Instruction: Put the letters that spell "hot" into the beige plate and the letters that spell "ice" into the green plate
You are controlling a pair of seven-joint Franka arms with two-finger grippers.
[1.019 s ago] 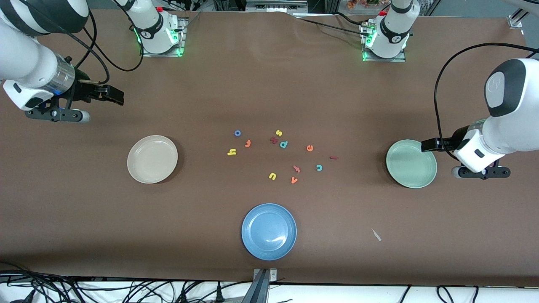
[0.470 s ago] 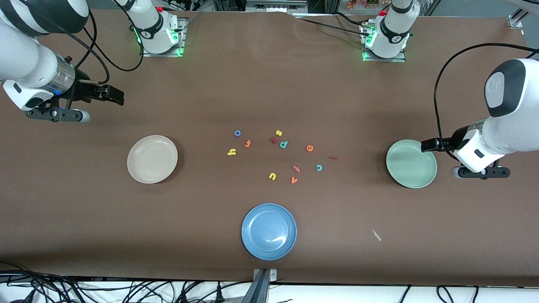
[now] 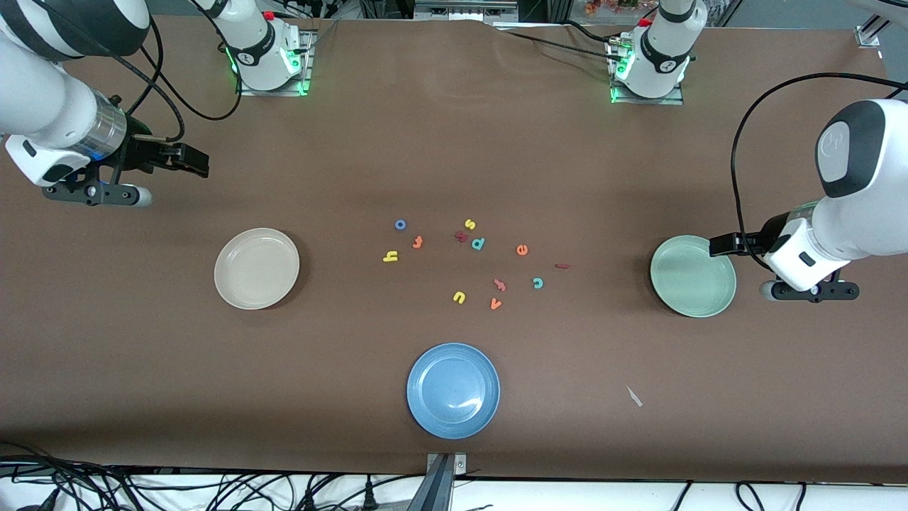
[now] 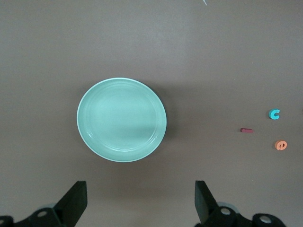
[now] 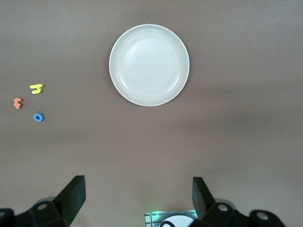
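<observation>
Left wrist view: the left claw [image 4: 137,201] hangs with its fingers spread wide and nothing between them, over bare table [image 3: 454,142] at the left arm's end. Just off its fingertips sits the green plate [image 4: 121,119], with nothing in it. Well apart from the claw, past the plate toward the middle of the table, lie the teal "c" [image 4: 274,114], the dark red "i" [image 4: 246,130] and the orange "e" [image 4: 280,145], all flat on the table.

The right claw [image 5: 137,198] is likewise wide open and holds nothing, up over the table at the right arm's end. The beige plate [image 5: 149,65] lies near it, also without anything inside. Farther out from this claw, toward the table's middle, rest the yellow "h" [image 5: 36,88], the orange "t" [image 5: 18,103] and the blue "o" [image 5: 38,117], close together.

In the front view the loose letters form one scattered group between the two plates, and a blue plate [image 3: 453,390] lies nearer the camera than the group.
</observation>
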